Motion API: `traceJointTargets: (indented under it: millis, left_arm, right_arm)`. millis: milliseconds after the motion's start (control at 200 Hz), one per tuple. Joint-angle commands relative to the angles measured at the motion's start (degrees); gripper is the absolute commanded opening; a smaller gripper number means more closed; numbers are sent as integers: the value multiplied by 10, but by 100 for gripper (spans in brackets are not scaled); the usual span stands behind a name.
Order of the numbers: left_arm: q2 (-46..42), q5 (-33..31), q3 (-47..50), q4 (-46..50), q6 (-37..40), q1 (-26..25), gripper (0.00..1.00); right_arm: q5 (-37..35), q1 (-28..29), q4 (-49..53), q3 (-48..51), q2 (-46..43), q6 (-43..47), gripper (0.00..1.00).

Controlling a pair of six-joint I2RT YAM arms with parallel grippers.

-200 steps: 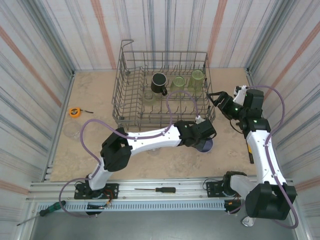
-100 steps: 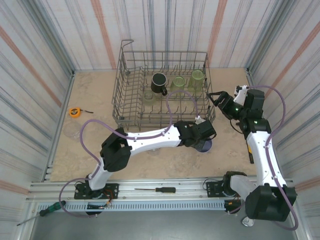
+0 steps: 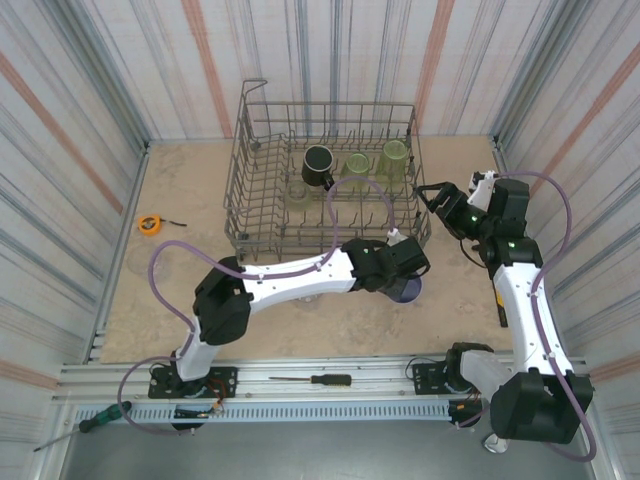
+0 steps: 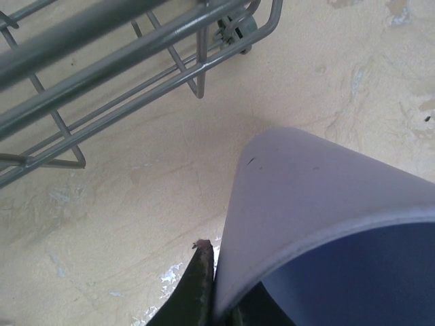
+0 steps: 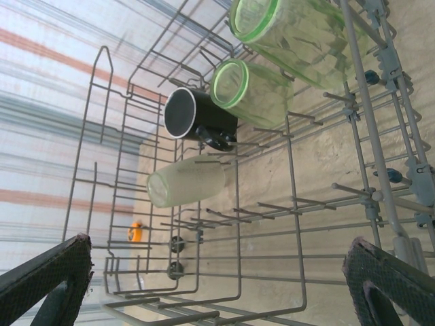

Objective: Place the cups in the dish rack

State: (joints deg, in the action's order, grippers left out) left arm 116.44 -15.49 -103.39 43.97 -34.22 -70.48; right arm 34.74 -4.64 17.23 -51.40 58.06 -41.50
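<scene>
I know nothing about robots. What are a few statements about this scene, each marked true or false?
1. The left gripper is shut on the lavender cup. True.
2. The lavender cup sits inside the dish rack. False: it is outside, by the rack's near right corner.
3. A black mug is in the rack. True.
4. The right gripper is holding something. False: it is open and empty, beside the rack's right side.
5. The orange tape measure lies in the rack. False: it lies on the table, left of the rack.

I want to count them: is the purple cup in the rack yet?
Out. The left tool holds the purple cup just outside the rack.
</scene>
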Motion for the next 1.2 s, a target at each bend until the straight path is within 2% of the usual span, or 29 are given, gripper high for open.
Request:
traceJointTargets:
  millis: [0,566,1197]
  left_arm:
    - [-42,-2,-22,17,19,-3,0]
    - [-86,6,-27,15,42,4,0]
    - [-104,84,-70,20,65,44,0]
  right_arm:
    - [12,-5,12,-4,-10,-6,99]
    - [11,-5,14,2,-10,-6,99]
    - [12,-5,11,7,-10,-5,99]
